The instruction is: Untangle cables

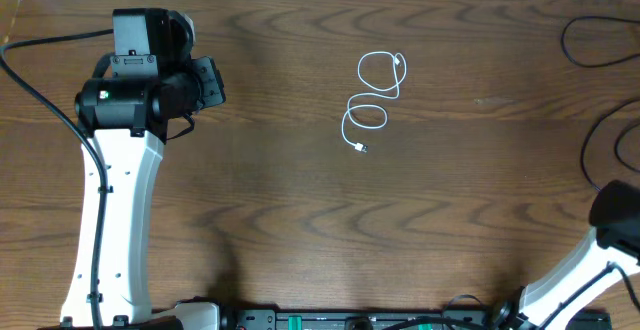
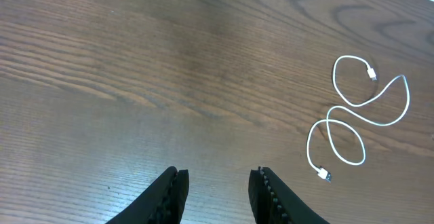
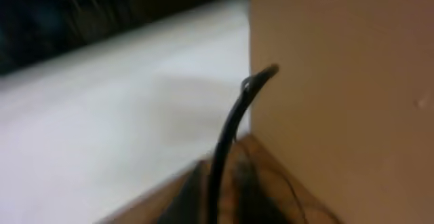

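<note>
White cable (image 2: 329, 117) looped on table (image 2: 135, 81) (two loops); left hand (image 2: 217, 181) fingers apart.

Bare wood and blurred surroundings
The dark wood-grain table (image 2: 169, 68) spreads beneath and ahead of the left gripper (image 2: 218, 176); in the right wrist view a tan panel (image 3: 339, 81) stands right of a pale surface (image 3: 102, 115).
</note>
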Robot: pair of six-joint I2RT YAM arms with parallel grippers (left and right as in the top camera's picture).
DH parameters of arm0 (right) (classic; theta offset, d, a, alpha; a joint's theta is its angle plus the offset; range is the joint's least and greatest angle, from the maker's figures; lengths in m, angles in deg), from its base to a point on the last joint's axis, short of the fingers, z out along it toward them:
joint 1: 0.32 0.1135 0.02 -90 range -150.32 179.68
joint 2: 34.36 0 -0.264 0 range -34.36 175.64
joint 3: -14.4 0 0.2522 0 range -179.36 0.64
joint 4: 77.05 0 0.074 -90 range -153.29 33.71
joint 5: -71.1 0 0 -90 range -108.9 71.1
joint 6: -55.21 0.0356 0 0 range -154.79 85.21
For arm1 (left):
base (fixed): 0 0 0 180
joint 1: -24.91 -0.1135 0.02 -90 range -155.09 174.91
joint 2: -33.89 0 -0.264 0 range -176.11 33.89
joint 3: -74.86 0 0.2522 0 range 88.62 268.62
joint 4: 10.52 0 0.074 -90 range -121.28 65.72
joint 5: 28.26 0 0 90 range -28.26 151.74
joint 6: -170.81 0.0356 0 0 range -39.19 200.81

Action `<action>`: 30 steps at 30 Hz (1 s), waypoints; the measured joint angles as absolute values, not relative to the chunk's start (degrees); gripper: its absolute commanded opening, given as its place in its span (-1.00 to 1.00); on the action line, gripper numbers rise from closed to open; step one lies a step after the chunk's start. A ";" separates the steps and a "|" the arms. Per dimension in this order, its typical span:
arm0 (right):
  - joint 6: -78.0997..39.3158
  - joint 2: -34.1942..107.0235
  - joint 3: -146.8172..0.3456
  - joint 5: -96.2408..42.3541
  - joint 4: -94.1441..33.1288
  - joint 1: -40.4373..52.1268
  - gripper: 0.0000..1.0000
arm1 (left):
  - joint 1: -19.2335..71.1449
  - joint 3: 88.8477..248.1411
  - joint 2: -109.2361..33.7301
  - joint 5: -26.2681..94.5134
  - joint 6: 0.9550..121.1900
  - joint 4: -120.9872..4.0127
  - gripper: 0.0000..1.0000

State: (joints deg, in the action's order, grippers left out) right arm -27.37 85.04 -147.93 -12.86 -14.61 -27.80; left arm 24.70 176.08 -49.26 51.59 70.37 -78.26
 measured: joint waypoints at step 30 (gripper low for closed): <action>-40.37 96.84 -147.36 -43.67 17.00 -14.95 0.98 | 24.70 176.08 -49.26 51.59 70.35 -78.26 -0.28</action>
State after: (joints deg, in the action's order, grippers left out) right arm -40.37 96.84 -147.36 -43.67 17.00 -14.95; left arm 24.70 176.08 -49.26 51.59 70.35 -78.26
